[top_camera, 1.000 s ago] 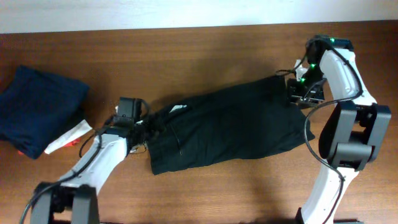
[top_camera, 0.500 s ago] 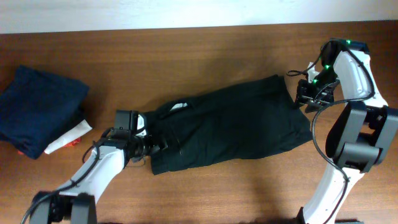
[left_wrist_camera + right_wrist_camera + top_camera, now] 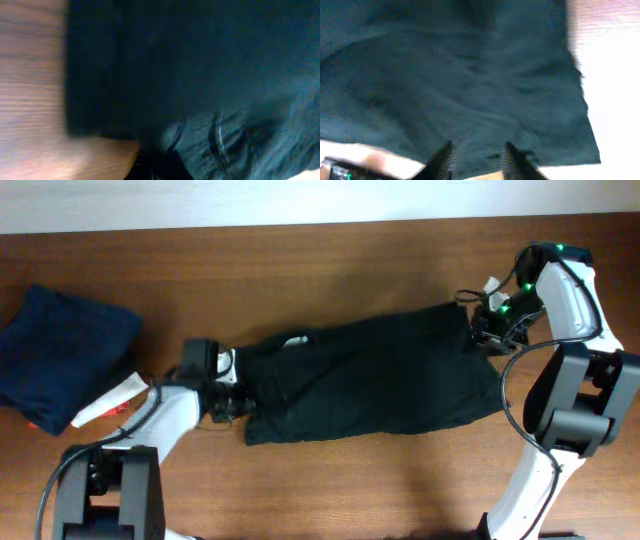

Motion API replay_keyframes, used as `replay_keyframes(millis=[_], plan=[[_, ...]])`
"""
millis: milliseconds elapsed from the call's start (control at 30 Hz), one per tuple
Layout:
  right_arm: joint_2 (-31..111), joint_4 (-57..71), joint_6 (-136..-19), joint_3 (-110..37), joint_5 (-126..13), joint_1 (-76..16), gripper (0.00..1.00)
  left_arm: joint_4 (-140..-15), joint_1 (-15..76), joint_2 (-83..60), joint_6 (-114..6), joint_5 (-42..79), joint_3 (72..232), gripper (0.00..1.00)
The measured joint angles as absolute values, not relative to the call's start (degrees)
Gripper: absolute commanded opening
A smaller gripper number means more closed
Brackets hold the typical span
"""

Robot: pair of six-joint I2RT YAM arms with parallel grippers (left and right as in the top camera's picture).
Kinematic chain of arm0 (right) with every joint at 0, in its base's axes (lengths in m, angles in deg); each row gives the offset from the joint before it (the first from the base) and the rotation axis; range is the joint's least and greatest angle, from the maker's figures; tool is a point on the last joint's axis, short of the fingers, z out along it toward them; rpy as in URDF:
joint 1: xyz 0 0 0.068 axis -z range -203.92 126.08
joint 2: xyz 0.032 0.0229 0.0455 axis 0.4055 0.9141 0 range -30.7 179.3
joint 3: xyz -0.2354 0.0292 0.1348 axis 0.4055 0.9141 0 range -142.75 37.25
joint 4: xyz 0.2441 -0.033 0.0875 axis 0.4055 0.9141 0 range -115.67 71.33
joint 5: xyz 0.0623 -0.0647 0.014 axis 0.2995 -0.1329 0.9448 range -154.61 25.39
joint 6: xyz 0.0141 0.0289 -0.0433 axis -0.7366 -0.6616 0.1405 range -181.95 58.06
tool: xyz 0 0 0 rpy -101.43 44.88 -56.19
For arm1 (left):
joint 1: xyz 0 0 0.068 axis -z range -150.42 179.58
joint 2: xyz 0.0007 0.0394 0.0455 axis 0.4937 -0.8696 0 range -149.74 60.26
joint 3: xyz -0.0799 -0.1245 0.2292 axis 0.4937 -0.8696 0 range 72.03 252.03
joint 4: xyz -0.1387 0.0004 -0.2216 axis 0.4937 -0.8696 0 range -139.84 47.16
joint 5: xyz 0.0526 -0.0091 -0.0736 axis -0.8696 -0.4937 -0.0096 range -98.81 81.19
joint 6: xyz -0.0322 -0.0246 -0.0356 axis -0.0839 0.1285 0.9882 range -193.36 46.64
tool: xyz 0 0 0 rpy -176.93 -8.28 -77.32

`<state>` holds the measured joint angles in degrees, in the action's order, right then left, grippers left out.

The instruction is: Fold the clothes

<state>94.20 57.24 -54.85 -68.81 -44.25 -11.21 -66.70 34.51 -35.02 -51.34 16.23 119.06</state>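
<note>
A black garment (image 3: 370, 380) lies spread across the middle of the wooden table (image 3: 330, 270), a white label (image 3: 295, 340) showing near its left end. My left gripper (image 3: 235, 388) is at the garment's left edge. In the left wrist view, blurred dark cloth (image 3: 200, 65) fills the frame and the gripper (image 3: 155, 167) is shut on a fold of it. My right gripper (image 3: 478, 332) sits at the garment's upper right corner. In the right wrist view its fingers (image 3: 446, 159) stand apart over the cloth's (image 3: 470, 75) hem, the gripper (image 3: 479, 160) open.
A stack of folded navy clothes (image 3: 60, 355) rests at the far left. A white item with a red tip (image 3: 108, 402) pokes out beside it, close to my left arm. The right arm's base stands at the table's right side.
My left gripper has closed on the garment's left edge, and that end of the cloth has bunched up. My right gripper's fingers have drawn somewhat closer together at the right corner.
</note>
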Motion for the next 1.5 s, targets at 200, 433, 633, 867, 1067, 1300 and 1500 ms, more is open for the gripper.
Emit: replay_keyframes(millis=[200,433,633,867,1067,1300,1500], plan=[[94.2,54.6,-47.81,-68.44,-34.64,-23.48,0.1,-87.7,34.32,-34.43,-56.41,11.51,136.69,0.01],[93.9,38.47,-51.71,-55.26,-29.72,-37.22,0.1,-91.9,34.32,-28.51,-57.15,12.25,141.7,0.01],[93.96,24.06,-58.0,-47.81,-26.79,-49.46,0.11,-91.97,34.32,-22.46,-57.13,15.37,141.7,0.01],[93.96,12.63,-65.02,-46.74,-28.41,-57.29,0.15,-91.9,34.32,-17.95,-56.63,18.41,142.11,0.01],[93.98,8.3,-67.79,-46.72,-28.58,-57.94,0.19,-88.1,34.27,-17.95,-54.66,21.01,142.11,0.01],[91.67,27.34,-63.79,-54.72,-31.84,-50.16,0.22,-86.98,34.27,-17.95,-53.85,20.64,142.11,0.01],[88.39,40.76,-61.91,-58.91,-46.66,-37.16,0.22,-86.96,34.27,-17.95,-53.83,19.53,142.11,0.01]])
